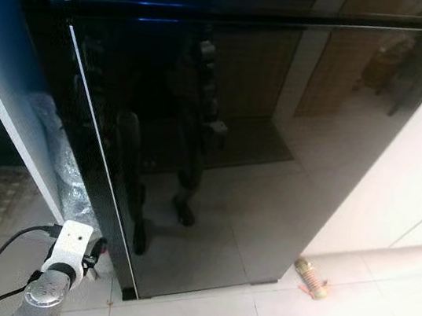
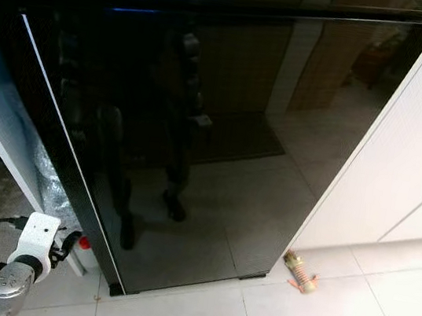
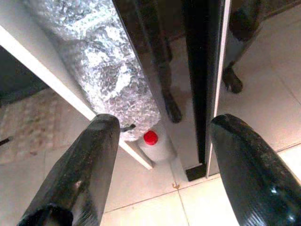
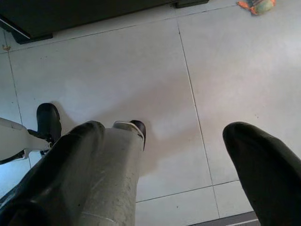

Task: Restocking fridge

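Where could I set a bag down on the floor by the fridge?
Bare tiles lie before the fridge door, between its bottom edge and the small toy by the white cabinet. The gap left of the fridge is crowded: bubble wrap roll, red-capped bottle, open left gripper.

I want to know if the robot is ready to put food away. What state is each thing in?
Fridge door: shut, glossy black.
Left gripper: open, holding nothing, near the fridge's lower left corner.
Right gripper: open, holding nothing, pointing down at the tiled floor.
Bottle with red cap: capped, standing beside the fridge.
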